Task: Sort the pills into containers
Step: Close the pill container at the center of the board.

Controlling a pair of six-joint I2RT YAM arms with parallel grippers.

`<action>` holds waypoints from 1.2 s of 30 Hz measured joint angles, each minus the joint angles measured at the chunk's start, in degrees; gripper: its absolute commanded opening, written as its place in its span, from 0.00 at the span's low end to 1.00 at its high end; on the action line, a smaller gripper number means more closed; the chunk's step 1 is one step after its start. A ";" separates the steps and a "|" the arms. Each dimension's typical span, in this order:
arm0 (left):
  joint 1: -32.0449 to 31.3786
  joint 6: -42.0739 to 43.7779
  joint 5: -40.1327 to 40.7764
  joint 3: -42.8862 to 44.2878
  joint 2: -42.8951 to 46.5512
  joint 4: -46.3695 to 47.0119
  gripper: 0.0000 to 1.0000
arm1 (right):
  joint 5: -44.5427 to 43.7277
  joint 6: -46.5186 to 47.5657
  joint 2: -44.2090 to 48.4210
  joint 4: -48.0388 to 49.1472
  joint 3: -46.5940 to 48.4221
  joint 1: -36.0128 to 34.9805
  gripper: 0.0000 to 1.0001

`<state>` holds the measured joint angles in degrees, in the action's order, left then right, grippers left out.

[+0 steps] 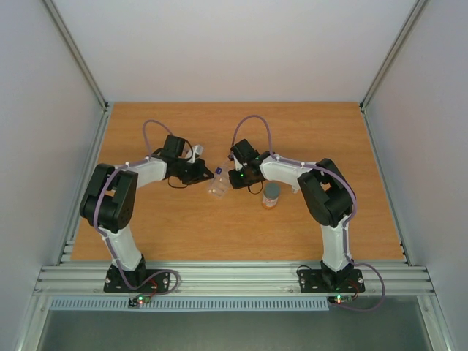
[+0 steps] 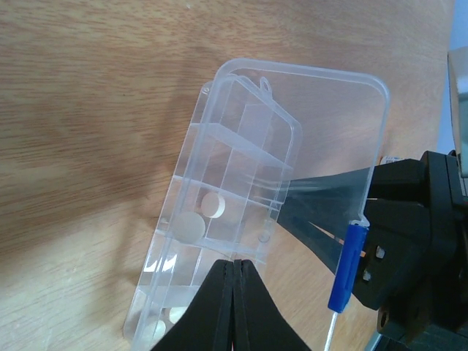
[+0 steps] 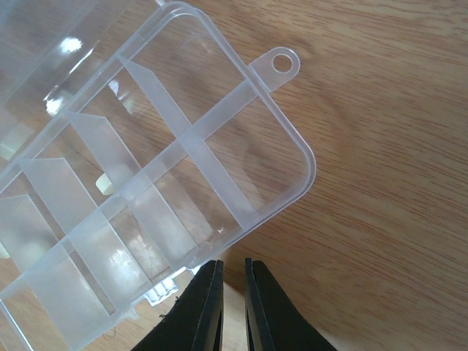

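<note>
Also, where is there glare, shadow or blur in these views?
Right wrist view: white glare spots on the clear pill box, upper left. Left wrist view: a soft shadow on the table left of the box. Top external view: even light, the box tiny.

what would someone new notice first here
The clear pill box in the middle of the table stands out, lid open, with the left claw and right claw both at its edges. A few white round pills lie inside it, and a grey-capped bottle stands beside it, on the right arm's side.
</note>
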<state>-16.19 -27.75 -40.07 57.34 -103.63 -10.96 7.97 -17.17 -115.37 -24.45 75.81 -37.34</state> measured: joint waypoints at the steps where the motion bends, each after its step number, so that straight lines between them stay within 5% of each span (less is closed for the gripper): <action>1: -0.17 0.02 0.00 0.00 0.00 -0.02 0.01 | 0.00 0.02 0.00 0.00 0.02 0.00 0.11; 36: -1.92 -1.66 7.50 -0.85 3.26 1.33 0.01 | 0.98 0.02 0.00 0.04 0.04 0.44 0.10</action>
<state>-18.11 -29.41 -32.58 56.49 -100.38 -9.63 8.95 -17.15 -115.37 -24.40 75.85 -36.91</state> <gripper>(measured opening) 0.012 0.104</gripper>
